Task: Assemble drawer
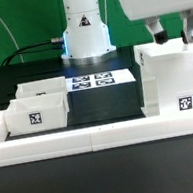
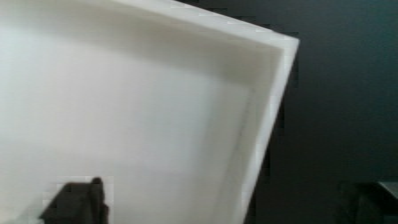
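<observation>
Black table [image 1: 107,113]: we see the housing [image 1: 179,86] at the exterior view's right and both trays [image 1: 36,112] loose at its left. Over the housing the gripper [image 1: 175,36] hangs wide-jawed and empty; we judge both insertions outstanding.

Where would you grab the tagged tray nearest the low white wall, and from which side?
Probably from above, on a thin side wall of the front tray: its open top lets one finger go inside, one outside. The low white wall stands close before its tagged face, blocking a level approach.
</observation>
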Robot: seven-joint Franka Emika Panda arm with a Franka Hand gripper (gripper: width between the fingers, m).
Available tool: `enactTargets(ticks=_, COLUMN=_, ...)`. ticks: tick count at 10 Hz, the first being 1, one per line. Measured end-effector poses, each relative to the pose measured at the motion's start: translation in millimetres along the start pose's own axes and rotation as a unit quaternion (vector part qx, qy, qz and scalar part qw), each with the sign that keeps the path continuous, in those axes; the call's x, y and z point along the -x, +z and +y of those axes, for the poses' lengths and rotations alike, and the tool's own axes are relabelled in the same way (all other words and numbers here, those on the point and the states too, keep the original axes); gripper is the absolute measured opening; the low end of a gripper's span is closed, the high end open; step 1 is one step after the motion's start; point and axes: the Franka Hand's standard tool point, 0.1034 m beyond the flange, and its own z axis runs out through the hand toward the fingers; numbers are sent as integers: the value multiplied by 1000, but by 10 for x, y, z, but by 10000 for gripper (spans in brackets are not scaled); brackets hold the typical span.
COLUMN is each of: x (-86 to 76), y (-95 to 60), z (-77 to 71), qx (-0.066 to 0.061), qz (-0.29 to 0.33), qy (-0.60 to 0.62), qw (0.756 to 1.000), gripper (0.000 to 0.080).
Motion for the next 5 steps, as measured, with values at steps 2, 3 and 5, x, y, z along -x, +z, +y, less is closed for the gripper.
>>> enactTargets(ticks=2, x=-85, y=-97, z=56, qx=5, qz=-11, qy=-63, qw=998, gripper=649)
enactTargets(ticks=3, x=-87, y=-115, z=53, qx=5, qz=-12, qy=-66, qw=998, gripper=649)
enactTargets(ticks=5, x=-86, y=-102, z=58, qx=5, qz=-12, qy=-122, qw=993, gripper=649)
